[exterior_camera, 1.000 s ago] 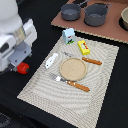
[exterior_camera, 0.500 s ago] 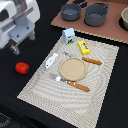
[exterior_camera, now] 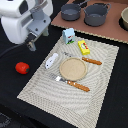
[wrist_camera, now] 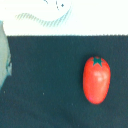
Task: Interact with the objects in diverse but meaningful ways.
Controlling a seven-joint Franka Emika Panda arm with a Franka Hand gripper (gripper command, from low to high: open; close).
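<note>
White arm raised at the exterior view's upper left, hand [exterior_camera: 31, 44] pointing down; finger state unclear

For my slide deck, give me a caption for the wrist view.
Red tomato lying on the dark tabletop, just off the placemat's edge.

exterior view: looks down from high and a little off, taking in the whole woven placemat [exterior_camera: 75, 75], the grey pots [exterior_camera: 85, 12] at the far edge and the arm at its left.
wrist view: close, facing straight down at the dark tabletop [wrist_camera: 45, 85].
shared: the red tomato [exterior_camera: 22, 67] [wrist_camera: 96, 79] and the placemat's edge [wrist_camera: 75, 17].
</note>
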